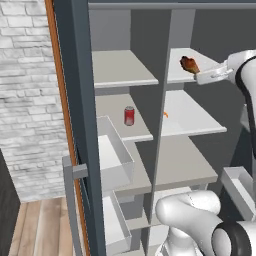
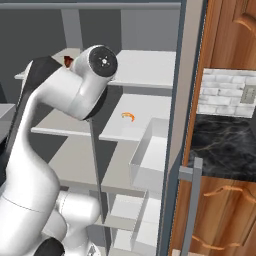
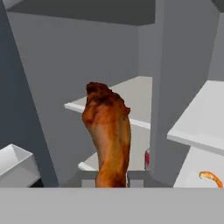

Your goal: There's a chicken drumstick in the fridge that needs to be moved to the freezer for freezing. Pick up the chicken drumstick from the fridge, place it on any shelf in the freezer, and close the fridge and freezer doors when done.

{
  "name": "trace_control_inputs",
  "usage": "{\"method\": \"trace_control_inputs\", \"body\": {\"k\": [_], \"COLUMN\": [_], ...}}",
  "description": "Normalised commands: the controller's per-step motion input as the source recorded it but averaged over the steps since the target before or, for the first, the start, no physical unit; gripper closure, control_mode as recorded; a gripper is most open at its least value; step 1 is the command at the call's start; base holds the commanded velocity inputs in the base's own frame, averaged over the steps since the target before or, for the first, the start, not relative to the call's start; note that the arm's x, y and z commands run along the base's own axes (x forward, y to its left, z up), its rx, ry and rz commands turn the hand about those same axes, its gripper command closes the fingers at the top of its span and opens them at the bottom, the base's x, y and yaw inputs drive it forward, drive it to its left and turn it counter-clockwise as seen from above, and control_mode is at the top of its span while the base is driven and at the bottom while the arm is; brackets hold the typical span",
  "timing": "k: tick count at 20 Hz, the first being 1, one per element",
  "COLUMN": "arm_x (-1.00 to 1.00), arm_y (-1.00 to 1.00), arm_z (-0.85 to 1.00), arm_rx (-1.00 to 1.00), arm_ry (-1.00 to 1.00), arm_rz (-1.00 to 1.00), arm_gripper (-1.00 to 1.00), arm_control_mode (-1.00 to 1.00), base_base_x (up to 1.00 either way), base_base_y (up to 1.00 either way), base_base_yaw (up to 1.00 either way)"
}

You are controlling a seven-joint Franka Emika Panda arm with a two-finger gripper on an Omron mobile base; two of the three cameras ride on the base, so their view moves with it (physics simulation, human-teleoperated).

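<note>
Already the chicken drumstick (image 1: pixel 189 64) sits in the gripper (image 1: pixel 199 76), clamped between the two fingers at its thin bone end; in the hand view the chicken drumstick (image 3: pixel 107 131) stands straight out from the fingertips, its long axis along the line of the gripper and its thick browned end pointing away from the hand. In the left base view it hangs in the air out in front of the shelves, near the front of the centre divider, not resting on any shelf as far as I can judge. The relation that matters for the coming move is sideways: the other compartment, with its upper shelf (image 1: pixel 122 67), lies to the robot's left of the centre divider (image 1: pixel 162 100), so I judge that the held drumstick must travel left around the front edge of this divider before it can go down on a shelf there; which side is the freezer I cannot tell from the pictures. The arm is stretched high and forward, the forearm rising steeply and the wrist reaching from the right; in the right base view the big wrist joint (image 2: pixel 102 62) hides most of the hand, and a small piece of the drumstick (image 2: pixel 68 61) shows beside it. A red can (image 1: pixel 129 116) stands on the left middle shelf; a small orange shrimp (image 2: pixel 128 116) lies on the right middle shelf; both doors are open.
</note>
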Motion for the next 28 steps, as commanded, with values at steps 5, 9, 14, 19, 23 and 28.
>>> {"method": "trace_control_inputs", "body": {"k": [5, 9, 14, 19, 23, 28], "arm_x": [0.08, 0.38, 0.87, 0.85, 0.41, 0.36], "arm_y": [0.99, 0.96, 0.69, 0.39, 0.29, 0.18], "arm_z": [0.00, 0.01, -0.07, -0.08, 0.00, 0.00], "arm_rx": [0.00, -0.06, -0.06, -0.07, -0.09, -0.08], "arm_ry": [0.00, 0.00, 0.17, 0.20, 0.06, 0.04], "arm_rz": [0.01, -0.03, -0.04, -0.09, -0.22, -0.25], "arm_gripper": [1.00, 1.00, 1.00, 1.00, 1.00, 1.00], "arm_control_mode": [-1.00, -1.00, -1.00, -1.00, -1.00, -1.00], "base_base_x": [0.00, 0.00, 0.00, 0.00, 0.00, 0.00], "base_base_y": [0.00, 0.00, 0.00, 0.00, 0.00, 0.00], "base_base_yaw": [0.00, 0.00, 0.00, 0.00, 0.00, 0.00]}}
